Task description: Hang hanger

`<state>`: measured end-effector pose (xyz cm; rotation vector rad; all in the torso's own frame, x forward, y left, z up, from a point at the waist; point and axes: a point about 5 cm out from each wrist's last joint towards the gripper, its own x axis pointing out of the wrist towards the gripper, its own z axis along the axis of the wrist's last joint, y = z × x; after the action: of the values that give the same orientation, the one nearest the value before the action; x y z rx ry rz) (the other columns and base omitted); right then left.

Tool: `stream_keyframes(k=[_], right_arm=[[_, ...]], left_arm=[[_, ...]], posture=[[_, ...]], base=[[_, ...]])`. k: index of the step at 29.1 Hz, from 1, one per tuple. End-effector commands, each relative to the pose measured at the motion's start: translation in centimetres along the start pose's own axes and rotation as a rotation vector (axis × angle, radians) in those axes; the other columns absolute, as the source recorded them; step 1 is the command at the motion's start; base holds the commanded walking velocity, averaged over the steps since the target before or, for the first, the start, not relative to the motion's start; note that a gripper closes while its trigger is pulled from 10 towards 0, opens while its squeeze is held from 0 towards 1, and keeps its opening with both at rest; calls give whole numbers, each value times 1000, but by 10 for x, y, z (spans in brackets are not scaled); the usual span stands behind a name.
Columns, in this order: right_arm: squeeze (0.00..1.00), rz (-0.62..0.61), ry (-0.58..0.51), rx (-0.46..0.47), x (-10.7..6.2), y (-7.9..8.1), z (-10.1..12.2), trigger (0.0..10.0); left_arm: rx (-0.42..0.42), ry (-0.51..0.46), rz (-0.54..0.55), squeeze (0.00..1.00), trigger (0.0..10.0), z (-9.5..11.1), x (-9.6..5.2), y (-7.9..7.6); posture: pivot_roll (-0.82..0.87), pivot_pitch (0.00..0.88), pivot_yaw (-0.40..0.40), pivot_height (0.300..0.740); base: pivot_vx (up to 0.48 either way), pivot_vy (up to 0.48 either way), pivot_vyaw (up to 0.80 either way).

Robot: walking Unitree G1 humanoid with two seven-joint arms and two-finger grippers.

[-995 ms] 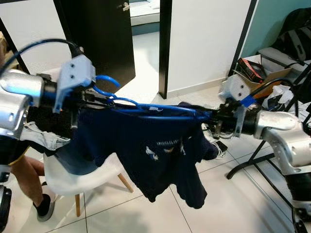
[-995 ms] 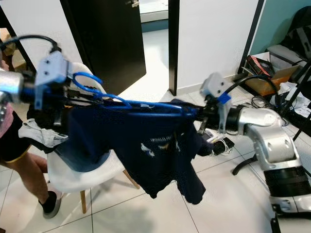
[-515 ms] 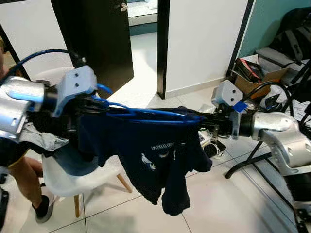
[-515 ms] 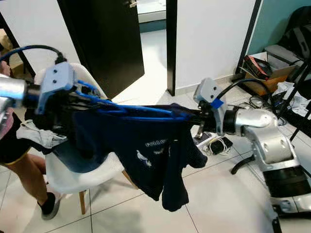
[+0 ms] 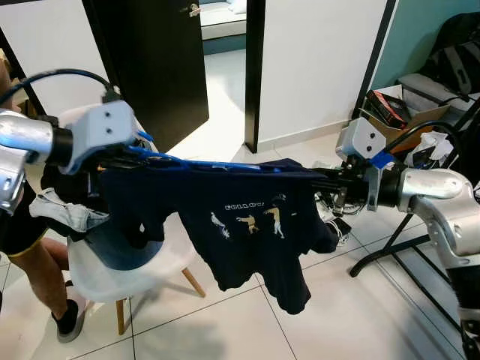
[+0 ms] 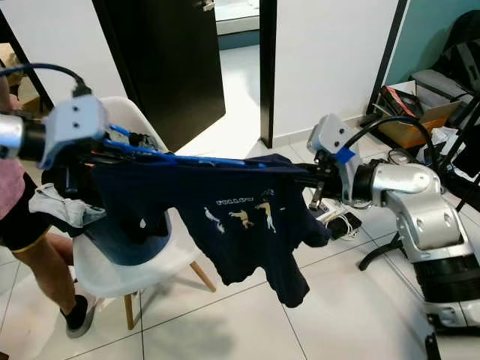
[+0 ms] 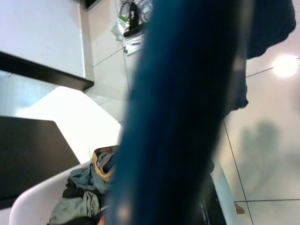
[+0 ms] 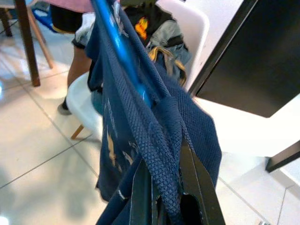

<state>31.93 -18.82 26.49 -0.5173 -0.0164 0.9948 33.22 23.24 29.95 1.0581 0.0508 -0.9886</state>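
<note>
A blue hanger [image 5: 217, 166] runs level across the middle of the eye views, with a navy T-shirt [image 5: 247, 232] draped over it, its pale print facing me. My left gripper [image 5: 129, 155] is shut on the hanger's left end, next to the hook. My right gripper [image 5: 330, 181] is shut on the shirt's fabric only, beyond the hanger's right end. In the right wrist view the black fingers [image 8: 141, 190] pinch the navy mesh fabric [image 8: 164, 140] a little way from the blue bar's end. A blurred blue hanger bar [image 7: 178, 112] lies close across the left wrist view.
A white chair [image 5: 112, 281] piled with clothes [image 5: 64, 214] stands under the hanger's left end. A person's leg [image 5: 41, 274] is beside it. The black door [image 5: 150, 60] and doorway are behind. A black rack's legs [image 5: 390, 247], boxes [image 5: 394, 112] and floor clutter [image 5: 330, 221] are at the right.
The hanger has rolled flatter, so its hook no longer stands up. The shirt has swung round to show its print. Both grippers keep their hold.
</note>
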Motion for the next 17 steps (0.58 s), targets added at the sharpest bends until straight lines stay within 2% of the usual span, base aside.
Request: stream_keyframes(k=[1, 2, 4, 6, 7, 8, 10, 12, 13, 14, 15, 16, 17], right_arm=[[0, -20, -52, -44, 1, -2, 14, 0], [0, -20, -52, -44, 1, -2, 14, 0], [0, -15, -98, -60, 12, 0, 22, 0], [0, -15, -98, -60, 12, 0, 22, 0], [0, -14, -115, -63, 17, 1, 26, 0], [0, -14, -115, -63, 17, 1, 26, 0], [0, 4, -146, -65, 26, 5, 32, 0], [0, 4, -146, -65, 26, 5, 32, 0], [0, 21, -163, -66, 32, 9, 35, 0], [0, 21, -163, -66, 32, 9, 35, 0], [0, 42, -182, -65, 37, 15, 39, 0], [0, 42, -182, -65, 37, 15, 39, 0], [0, 61, -205, -65, 44, 20, 43, 0]], left_arm=[[17, 15, -43, 0, 10000, 0, 5, -8], [17, 15, -43, 0, 10000, 0, 5, -8], [24, -35, -86, 0, 10000, 8, 20, -16], [24, -35, -86, 0, 10000, 8, 20, -16], [26, -53, -99, 0, 10000, 10, 28, -19], [26, -53, -99, 0, 10000, 10, 28, -19], [-8, -72, -47, 0, 10000, 14, 42, -18], [-8, -72, -47, 0, 10000, 14, 42, -18], [-31, -73, 12, 0, 10000, 15, 48, -14], [-31, -73, 12, 0, 10000, 15, 48, -14], [-66, -75, 93, 0, 10000, 16, 54, -8], [-66, -75, 93, 0, 10000, 16, 54, -8], [-97, -67, 165, 0, 10000, 16, 62, -6]], posture=[[7, 5, 21, 740], [7, 5, 21, 740], [7, 5, 20, 740], [7, 5, 20, 740], [7, 4, 22, 740], [7, 4, 22, 740], [8, 5, 25, 740], [8, 5, 25, 740], [8, 5, 26, 740], [8, 5, 26, 740], [8, 6, 29, 740], [8, 6, 29, 740], [8, 6, 32, 740]], base=[[0, 0, 0], [0, 0, 0], [0, 0, 0], [0, 0, 0], [0, 0, 0], [0, 0, 0], [0, 0, 0], [0, 0, 0], [0, 0, 0], [0, 0, 0], [0, 0, 0], [0, 0, 0], [0, 0, 0]])
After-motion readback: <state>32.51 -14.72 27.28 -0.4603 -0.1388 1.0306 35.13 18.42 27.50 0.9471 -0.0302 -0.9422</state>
